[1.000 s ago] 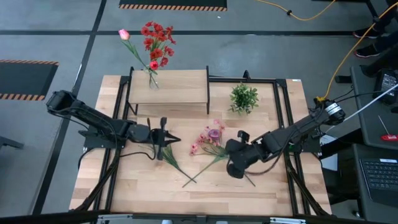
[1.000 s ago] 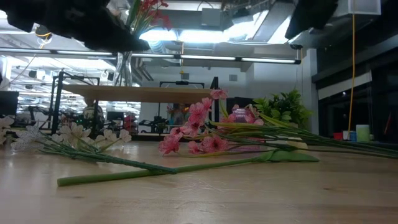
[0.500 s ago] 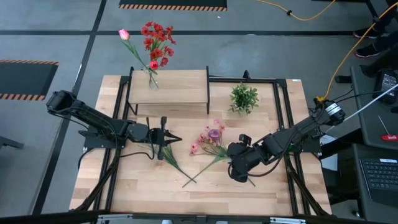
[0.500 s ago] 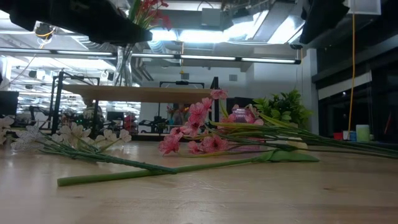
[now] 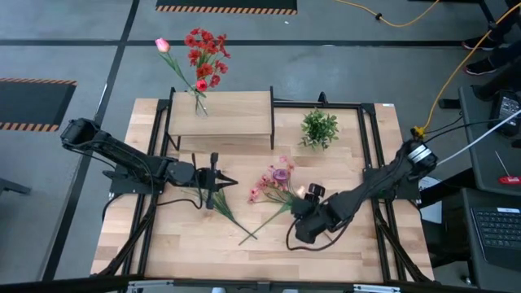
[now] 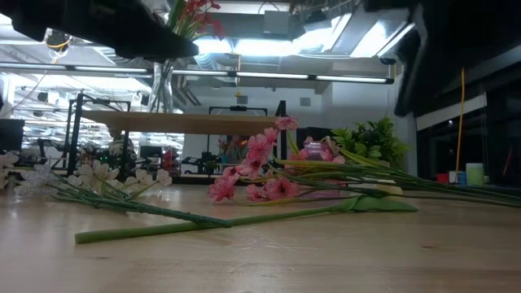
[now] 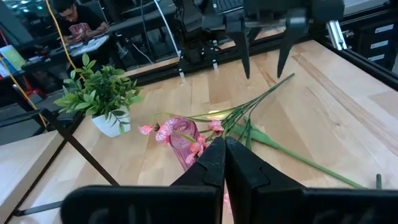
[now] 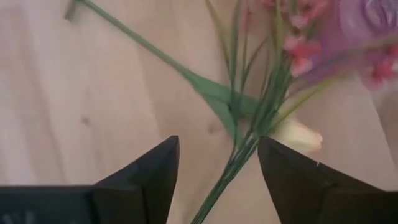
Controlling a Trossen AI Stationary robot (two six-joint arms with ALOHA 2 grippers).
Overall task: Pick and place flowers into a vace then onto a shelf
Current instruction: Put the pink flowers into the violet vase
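Robotics lab, floor hazard tape [image 5: 225, 9], desks, cables [image 5: 456, 69]

The light-wood table [image 5: 163, 244] bore the small shelf [image 5: 236, 114], a potted green plant [image 5: 318, 128], loose pink flowers [image 5: 273, 181] and a white-blossomed sprig [image 6: 98, 181]. A vase of red flowers [image 5: 200, 104] stood on the shelf.

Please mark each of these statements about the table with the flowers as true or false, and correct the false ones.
1. The right gripper is open above green stems of the pink flowers lying on the table. True.
2. The left gripper is open wide. False: its fingers are shut together.
3. A vase with red flowers stands on the shelf. True.
4. The small green potted plant stands on the shelf. False: it stands on the table, beside the shelf.
5. The right gripper holds a flower in the air. False: the stems lie on the table.
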